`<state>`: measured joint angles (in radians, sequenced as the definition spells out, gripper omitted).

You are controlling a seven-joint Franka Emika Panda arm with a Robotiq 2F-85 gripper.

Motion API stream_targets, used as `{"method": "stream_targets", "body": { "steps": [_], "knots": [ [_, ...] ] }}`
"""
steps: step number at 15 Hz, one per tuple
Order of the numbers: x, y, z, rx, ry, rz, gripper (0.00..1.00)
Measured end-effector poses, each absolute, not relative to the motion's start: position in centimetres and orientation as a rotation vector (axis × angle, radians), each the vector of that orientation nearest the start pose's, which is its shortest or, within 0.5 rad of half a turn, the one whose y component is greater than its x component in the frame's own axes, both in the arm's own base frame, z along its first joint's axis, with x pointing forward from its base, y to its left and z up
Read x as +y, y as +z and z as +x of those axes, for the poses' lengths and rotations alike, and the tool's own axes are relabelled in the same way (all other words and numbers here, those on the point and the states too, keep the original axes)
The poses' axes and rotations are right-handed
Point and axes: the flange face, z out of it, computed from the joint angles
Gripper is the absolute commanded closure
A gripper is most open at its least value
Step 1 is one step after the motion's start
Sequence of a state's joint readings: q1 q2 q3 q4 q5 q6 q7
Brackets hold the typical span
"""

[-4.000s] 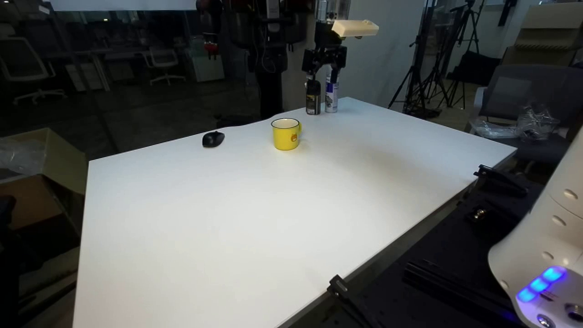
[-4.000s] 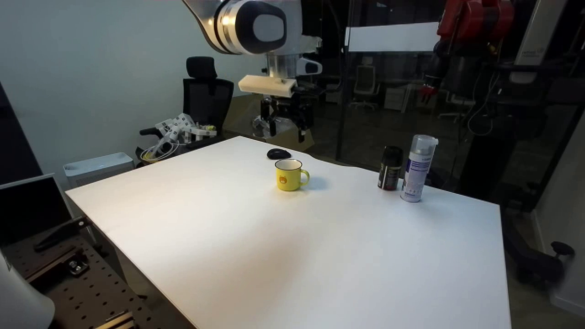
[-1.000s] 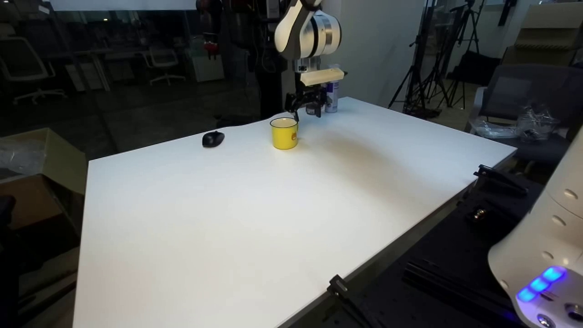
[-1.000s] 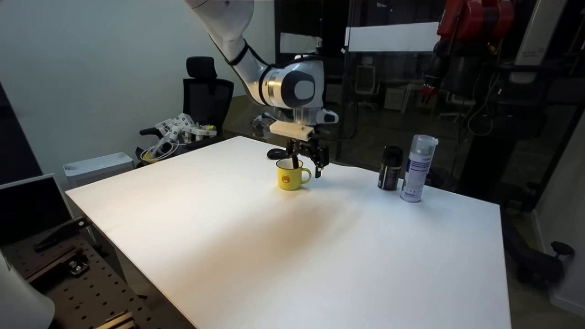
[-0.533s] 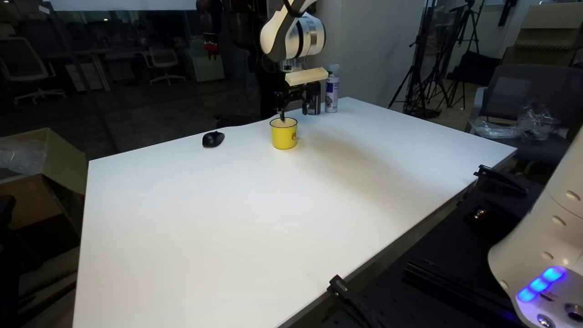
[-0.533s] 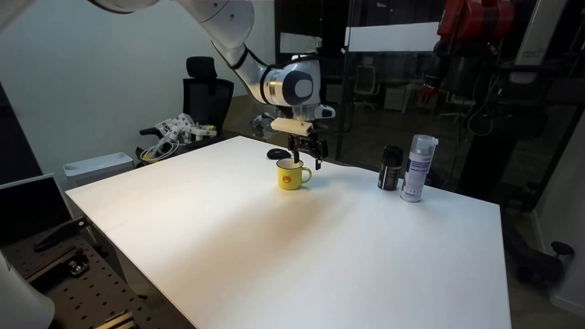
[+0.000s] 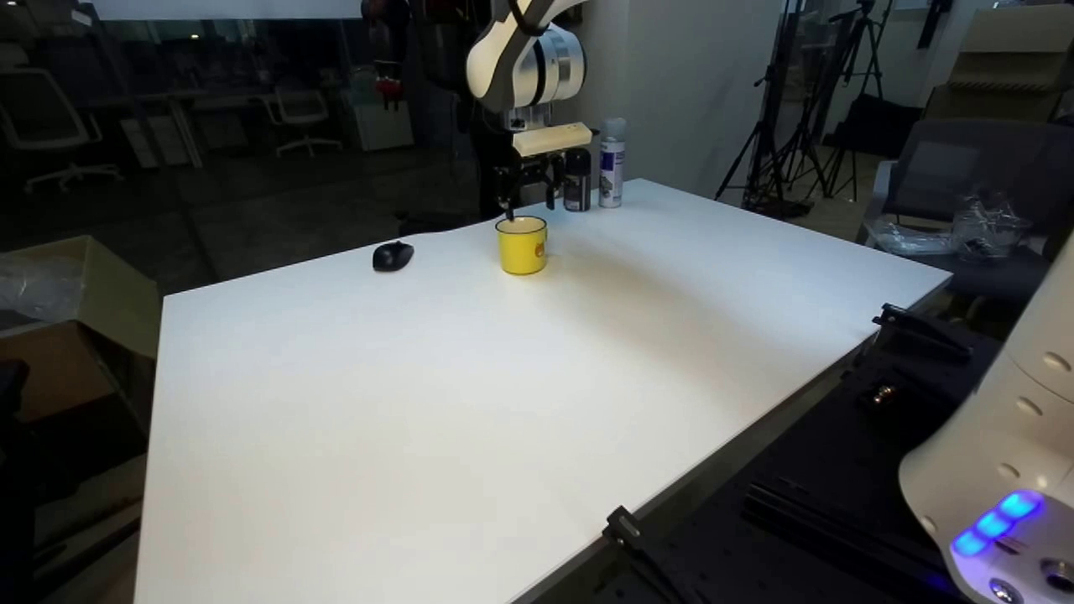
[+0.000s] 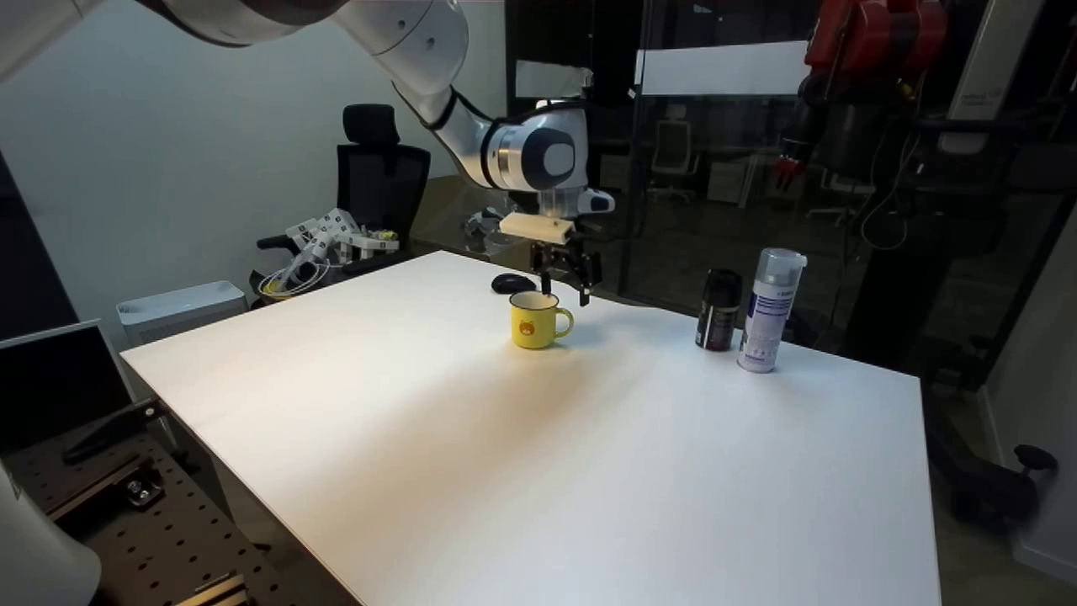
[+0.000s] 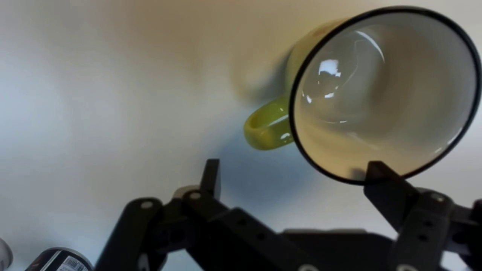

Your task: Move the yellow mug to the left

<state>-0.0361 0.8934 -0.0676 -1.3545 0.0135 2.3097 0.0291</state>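
Wrist view, glossy yellow mug (image 9: 384, 94), looped handle (image 9: 268, 140), matte black pincer (image 9: 294, 163), fingers (image 9: 391, 194) apart

The yellow mug (image 8: 535, 330) stands upright on the white table (image 8: 673, 471); rim black, inside pale.

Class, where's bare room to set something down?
Free: white table between the yellow mug and robot base; a smaller patch between mug and dark can. Crowded: at the mug, where the pincer hangs; dark can beside spray can.

Glossy mug (image 9: 380, 94), matt hand (image 9: 294, 164)
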Motion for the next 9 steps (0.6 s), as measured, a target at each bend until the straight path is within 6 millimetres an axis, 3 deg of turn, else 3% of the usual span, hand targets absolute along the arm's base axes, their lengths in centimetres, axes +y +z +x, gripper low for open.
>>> {"method": "stream_targets", "body": {
  "steps": [9],
  "knots": [
    [-5.80, 19.23, 74.50, 0.161, -0.104, -3.182, 0.95]
  ]
}}
